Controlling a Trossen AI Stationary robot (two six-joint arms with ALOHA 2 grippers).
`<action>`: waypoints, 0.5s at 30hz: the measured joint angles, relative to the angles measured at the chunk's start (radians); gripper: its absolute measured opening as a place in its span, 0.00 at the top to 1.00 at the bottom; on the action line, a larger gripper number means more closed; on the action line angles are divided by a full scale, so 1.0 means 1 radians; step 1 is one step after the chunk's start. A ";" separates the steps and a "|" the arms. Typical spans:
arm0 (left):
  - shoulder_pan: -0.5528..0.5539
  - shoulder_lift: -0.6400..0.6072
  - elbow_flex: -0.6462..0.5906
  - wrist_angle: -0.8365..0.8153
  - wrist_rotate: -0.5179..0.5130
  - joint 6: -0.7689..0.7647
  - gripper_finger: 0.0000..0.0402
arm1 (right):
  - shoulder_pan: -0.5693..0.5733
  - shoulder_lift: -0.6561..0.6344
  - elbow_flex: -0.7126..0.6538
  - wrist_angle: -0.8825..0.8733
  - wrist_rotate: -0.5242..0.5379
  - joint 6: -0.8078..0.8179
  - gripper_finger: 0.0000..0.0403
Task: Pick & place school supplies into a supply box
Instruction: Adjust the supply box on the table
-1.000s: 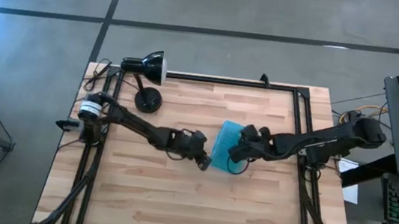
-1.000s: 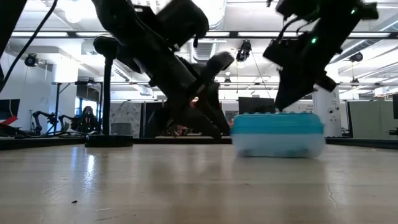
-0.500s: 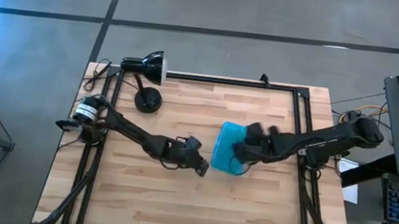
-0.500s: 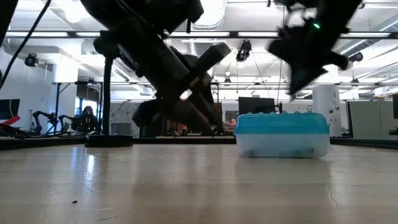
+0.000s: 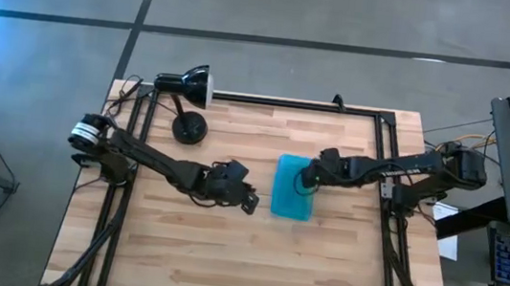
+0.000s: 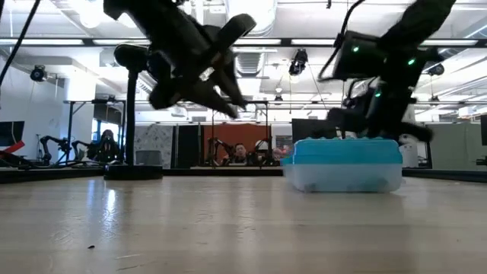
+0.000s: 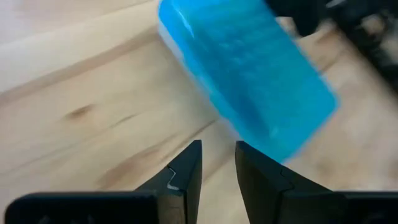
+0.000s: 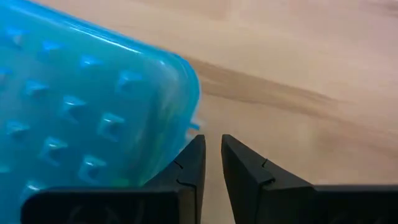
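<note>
The supply box [image 5: 294,188] lies shut near the middle of the table [image 5: 221,274], teal half on top, its long axis running from the far edge toward the near one. The right gripper [image 5: 307,176] sits right at its right flank, jaws nearly together and empty, closer than the left gripper [image 5: 246,201], which hangs just off the box's left side with a narrow gap between its fingers and nothing in them. No loose school supplies show on the wood. The black desk lamp [image 5: 187,85] stands well apart at the far left corner, out of the way.
</note>
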 joint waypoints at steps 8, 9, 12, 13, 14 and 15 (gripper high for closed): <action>-0.020 -0.033 -0.003 -0.153 -0.061 -0.059 0.80 | -0.025 0.064 0.066 0.208 -0.133 -0.118 0.88; -0.021 -0.035 -0.003 -0.164 -0.064 -0.060 0.80 | -0.012 0.068 0.085 0.180 -0.130 -0.121 0.88; -0.022 -0.035 -0.007 -0.157 -0.070 -0.062 0.80 | 0.031 0.070 0.128 0.024 -0.133 -0.126 0.88; -0.022 -0.035 -0.018 -0.155 -0.074 -0.064 0.80 | 0.049 0.068 0.132 -0.024 -0.132 -0.126 0.88; -0.022 -0.035 -0.032 -0.152 -0.076 -0.071 0.80 | 0.069 0.066 0.132 -0.053 -0.135 -0.126 0.88; -0.019 -0.034 -0.048 -0.139 -0.077 -0.079 0.80 | 0.091 0.065 0.129 -0.064 -0.151 -0.129 0.88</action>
